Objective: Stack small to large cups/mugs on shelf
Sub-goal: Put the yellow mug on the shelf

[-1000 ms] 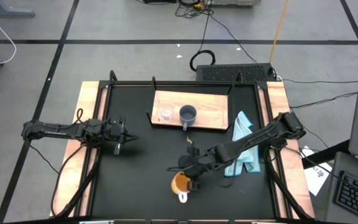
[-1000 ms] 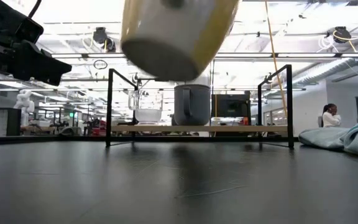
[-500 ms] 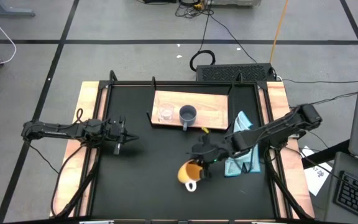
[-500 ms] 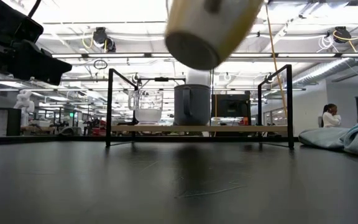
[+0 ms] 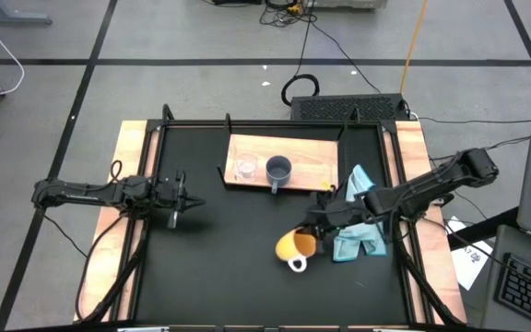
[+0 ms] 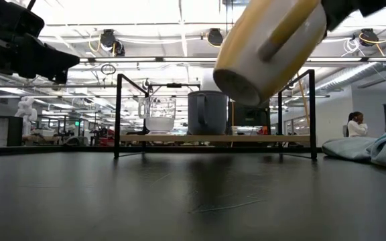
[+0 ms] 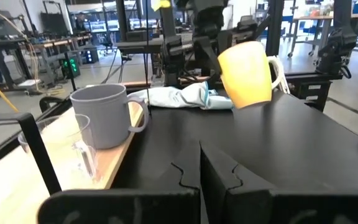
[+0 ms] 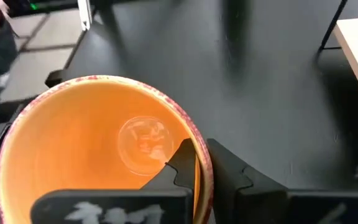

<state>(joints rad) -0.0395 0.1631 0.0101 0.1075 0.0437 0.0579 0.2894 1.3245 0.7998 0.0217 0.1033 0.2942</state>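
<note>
The flat light-wood shelf board (image 5: 284,164) looks smooth and pale, with thin black metal legs (image 6: 118,115). On it, the small clear glass cup (image 7: 67,149) is shiny and see-through. The blue-grey handled mug (image 7: 103,116) looks matt. The orange mug with a white handle (image 7: 246,73) is smooth and a bit glossy inside, maybe glazed clay. The black table (image 5: 219,249) top is dull with fine scratches. The light-blue cloth (image 7: 182,98) is soft and crumpled.

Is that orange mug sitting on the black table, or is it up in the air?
Apart. In the low view the orange mug hangs tilted, with open room visible between its base and the black table; the right gripper pinches its rim.
</note>
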